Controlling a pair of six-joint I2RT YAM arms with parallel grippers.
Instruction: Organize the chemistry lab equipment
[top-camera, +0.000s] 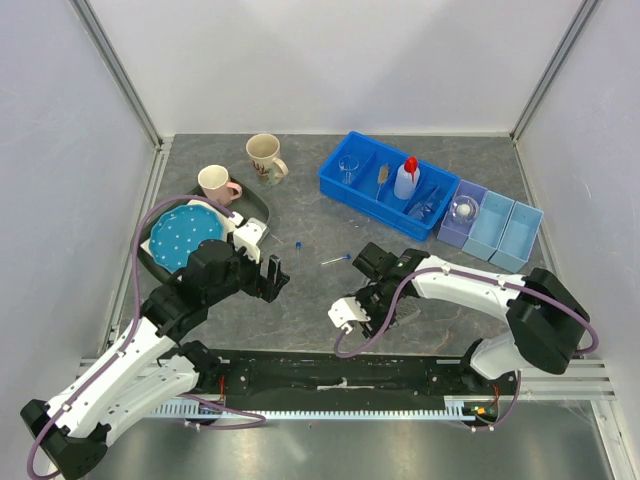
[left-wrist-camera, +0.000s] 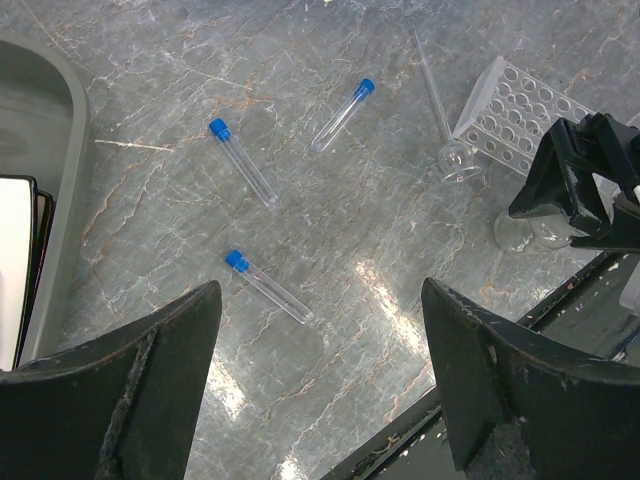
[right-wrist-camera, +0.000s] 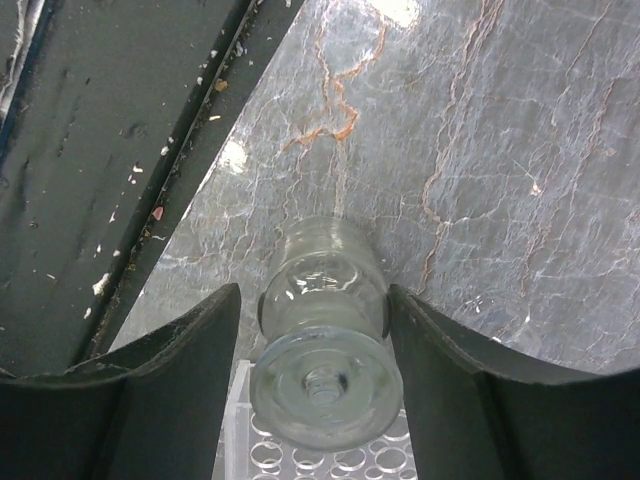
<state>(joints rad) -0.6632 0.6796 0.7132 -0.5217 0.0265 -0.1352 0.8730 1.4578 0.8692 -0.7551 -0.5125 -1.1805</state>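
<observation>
**A:** While the left gripper (left-wrist-camera: 322, 300) hangs with its fingers spread wide and nothing between them, I count three blue-capped tubes (left-wrist-camera: 243, 160) on the grey table (left-wrist-camera: 400, 260) under it. There's a second tube (left-wrist-camera: 342, 115) and a third tube (left-wrist-camera: 268, 285). All are lying flat, and none touches another.

**B:** And over on the right gripper (right-wrist-camera: 315, 295)?

**A:** One small clear flask (right-wrist-camera: 325, 385) sits between its fingers, base towards the wrist camera, flanked closely on both sides. I can't tell whether they actually squeeze it. It's over a corner of the one clear tube rack (right-wrist-camera: 300, 460).

**B:** Take me to the back of the table.

**A:** One big blue bin (top-camera: 335, 190) stands there. It holds one small beaker (top-camera: 348, 170), one thin brush (top-camera: 383, 178) and one white squeeze bottle (top-camera: 406, 180) standing upright with its red nozzle up. Just beside it on the right are three small bins in a row. One is the lilac bin (top-camera: 447, 232), with something clear inside that's too small to name. The other two are light blue bins (top-camera: 497, 225).

**B:** Crockery?

**A:** There are two mugs, the beige mug (top-camera: 263, 155) and the pink mug (top-camera: 215, 183). One blue dotted plate (top-camera: 180, 240) lies in a dark tray (top-camera: 255, 205) at the left.
</observation>
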